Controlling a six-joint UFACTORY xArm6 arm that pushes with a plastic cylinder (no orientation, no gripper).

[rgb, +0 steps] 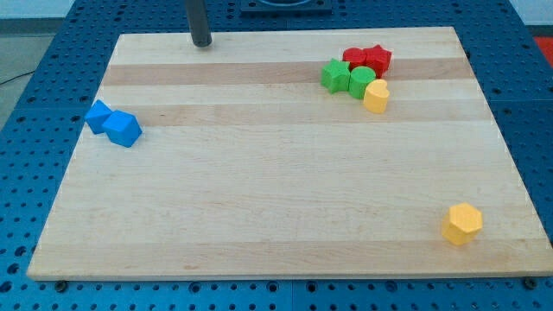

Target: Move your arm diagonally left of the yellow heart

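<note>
The yellow heart [376,96] lies near the view's top right, touching a green block [362,81]. A green star [335,75] sits to that block's left, and two red blocks [368,60] sit just above them. My tip [201,42] rests on the board near the top edge, left of centre, far to the left of the yellow heart and a little above it. It touches no block.
Two blue blocks [113,123] lie together at the view's left. A yellow hexagon [463,224] lies near the bottom right corner. The wooden board [276,216] sits on a blue perforated table.
</note>
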